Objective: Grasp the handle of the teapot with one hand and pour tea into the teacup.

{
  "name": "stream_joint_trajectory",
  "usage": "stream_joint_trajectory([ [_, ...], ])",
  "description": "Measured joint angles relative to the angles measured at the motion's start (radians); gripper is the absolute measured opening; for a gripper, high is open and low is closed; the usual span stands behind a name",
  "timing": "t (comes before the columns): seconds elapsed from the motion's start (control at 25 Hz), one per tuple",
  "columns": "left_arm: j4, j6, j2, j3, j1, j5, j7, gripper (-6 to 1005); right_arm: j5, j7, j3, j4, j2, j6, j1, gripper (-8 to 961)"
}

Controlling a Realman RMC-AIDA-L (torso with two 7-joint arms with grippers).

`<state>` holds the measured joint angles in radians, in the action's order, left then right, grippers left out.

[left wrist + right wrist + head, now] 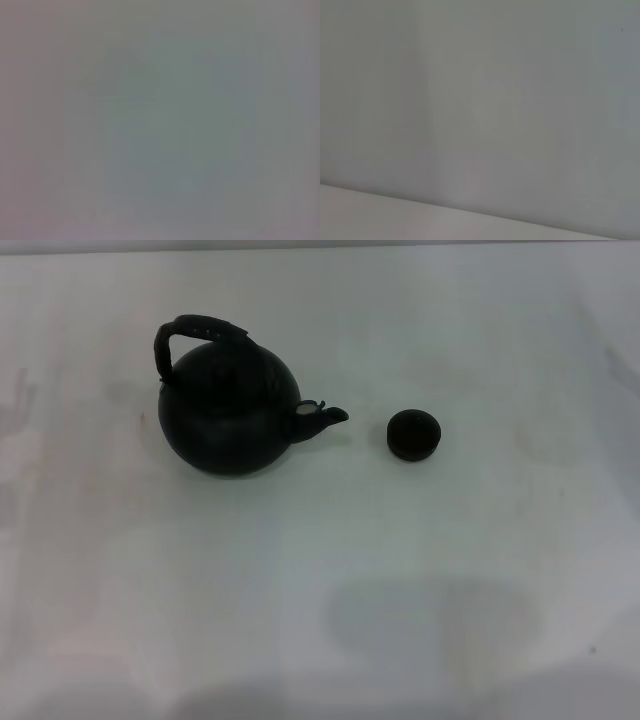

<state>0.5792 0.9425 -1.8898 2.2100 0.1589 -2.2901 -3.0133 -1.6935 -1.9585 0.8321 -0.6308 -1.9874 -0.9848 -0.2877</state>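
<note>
You are seeing the teapot [230, 405] sitting upright on the desk [450, 620], spout pointing at three o'clock toward the teacup [413, 434] nearby, neither hand showing, their state untellable, fitting before pouring or after.

teapot [228, 410]: matte black, handle [197, 332] black w/ ribbed texture | teacup [413, 434]: black | table [480, 570]: plain white
</note>
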Motion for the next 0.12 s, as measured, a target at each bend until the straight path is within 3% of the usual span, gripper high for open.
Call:
stream_joint_trajectory([
  [0.12,0.008,0.032,-0.003,0.001,-0.006,-0.022,0.0,756,0.0,-0.001,0.0,0.0,0.0,0.0,0.001,860],
])
